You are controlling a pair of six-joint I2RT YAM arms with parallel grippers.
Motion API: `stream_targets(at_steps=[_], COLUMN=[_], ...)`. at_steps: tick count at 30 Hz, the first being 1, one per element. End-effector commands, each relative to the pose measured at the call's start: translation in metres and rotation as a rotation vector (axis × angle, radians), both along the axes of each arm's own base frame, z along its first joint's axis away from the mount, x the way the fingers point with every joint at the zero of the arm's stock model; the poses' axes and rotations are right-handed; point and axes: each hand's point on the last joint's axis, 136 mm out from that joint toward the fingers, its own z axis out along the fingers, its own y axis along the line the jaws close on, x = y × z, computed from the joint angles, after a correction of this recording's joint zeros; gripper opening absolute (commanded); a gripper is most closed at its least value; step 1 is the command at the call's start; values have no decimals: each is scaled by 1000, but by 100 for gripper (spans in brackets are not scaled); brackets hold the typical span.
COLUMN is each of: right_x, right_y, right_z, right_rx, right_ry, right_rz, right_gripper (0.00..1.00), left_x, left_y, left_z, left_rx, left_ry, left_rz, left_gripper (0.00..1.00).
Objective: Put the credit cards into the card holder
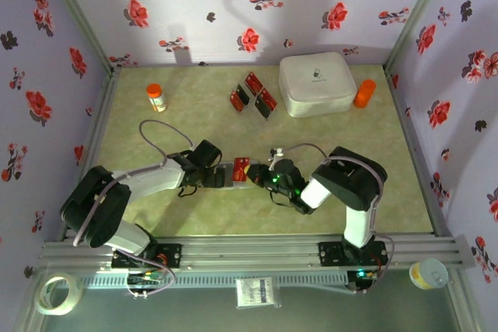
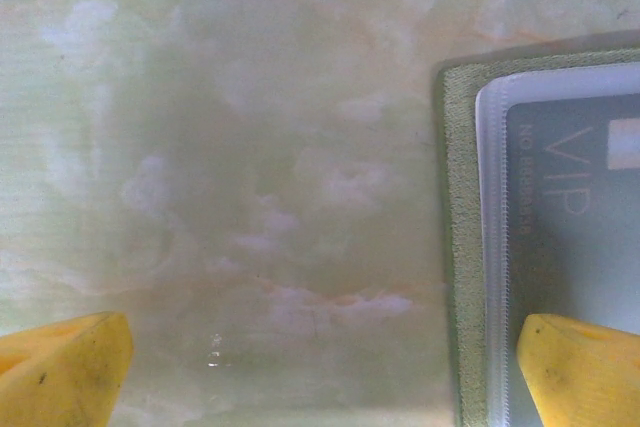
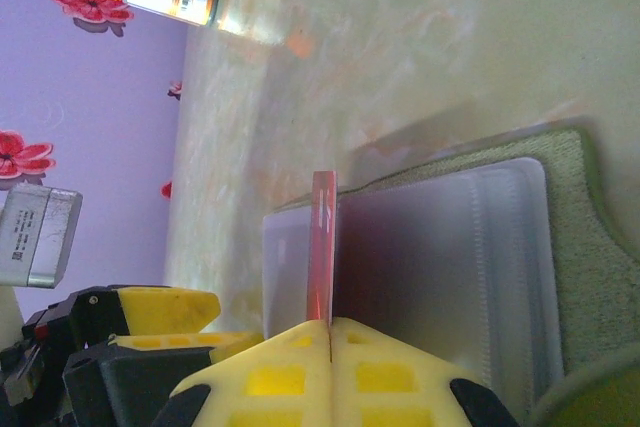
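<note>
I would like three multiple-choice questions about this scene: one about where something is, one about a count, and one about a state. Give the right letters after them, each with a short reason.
1. Where is the card holder?
A. in the far left corner
B. partly below the left gripper
C. against the back wall

2. How many credit cards lie loose beside the white box?
A. one
B. three
C. five

3. What is the state of the right gripper?
A. wide open and empty
B. shut and empty
C. shut on a credit card

Answers:
1 B: the left wrist view looks down on its green edge and grey inside, right at that gripper.
2 B: the top view shows three red cards just left of the box.
3 C: a red card stands edge-on between its closed jaws.
</note>
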Motion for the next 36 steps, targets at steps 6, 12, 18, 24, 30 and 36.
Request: stream_targets(at_steps=[6,12,18,24,30,36], right_x=[-17,-21,-24,-27,-30,-32], right_y=[-7,-9,-11,-13,-13,-13], right_z=[-25,-31,-34,-36,-37,-39], right_rx=[-113,-144,-166,-183,-200,-216], right_ry=[105,135,157,174,190,205], right_rz=[29,32,40,47,60,72], right_gripper=[0,0,0,0,0,0], left_x=[-14,-13,-14,-13,-13,-13], left_y=[11,10,11,10,10,10], left_z=[-9,-9,-9,-8,-9,-9], left_rx=[47,47,46,45,44,43], left_ry=[42,41,41,40,38,37], left_rz=[6,6,6,8,6,7], left_gripper=[100,100,100,100,100,100])
